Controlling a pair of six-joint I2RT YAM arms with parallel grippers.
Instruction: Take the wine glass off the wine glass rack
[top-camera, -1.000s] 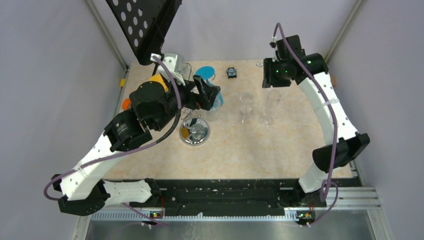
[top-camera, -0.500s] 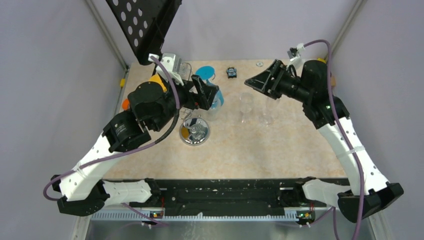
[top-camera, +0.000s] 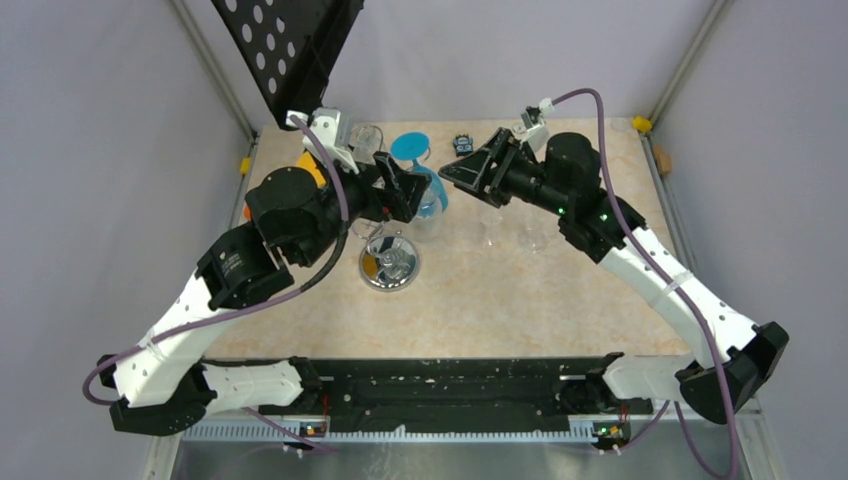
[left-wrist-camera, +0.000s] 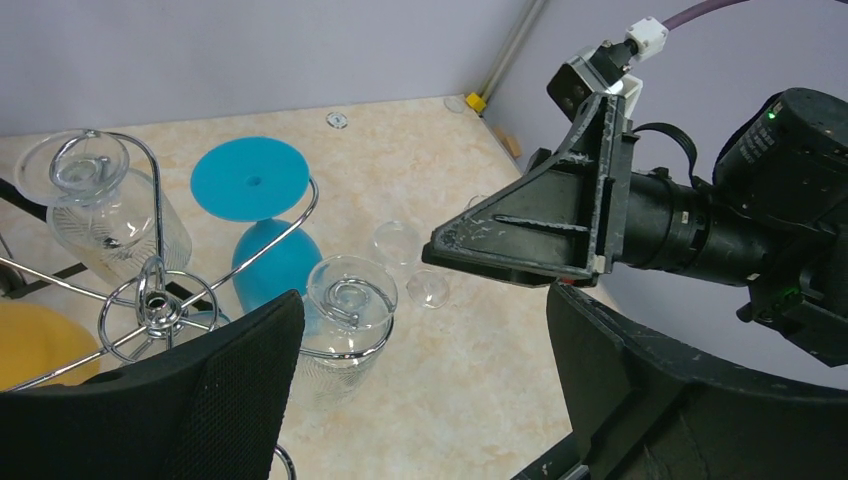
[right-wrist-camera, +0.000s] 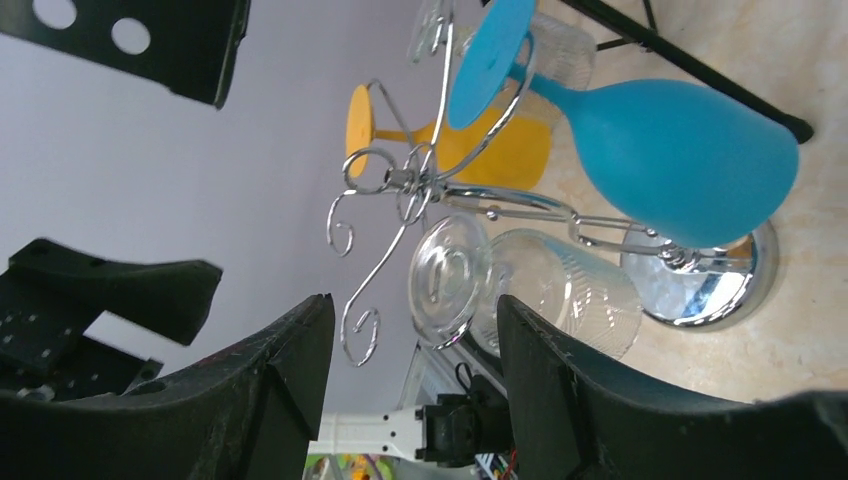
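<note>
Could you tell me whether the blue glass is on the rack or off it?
On it: the blue glass hangs bowl-down, its stem in a hook of the rack.

Wine glass (left-wrist-camera: 350, 305) hangs on wine glass rack (left-wrist-camera: 152, 298).

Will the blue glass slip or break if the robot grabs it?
Probably slippery: the blue wine glass looks smooth and rounded. It hangs upside down by its foot on the wine glass rack, so it may swing or snag when pulled. Its thin stem might snap.
</note>
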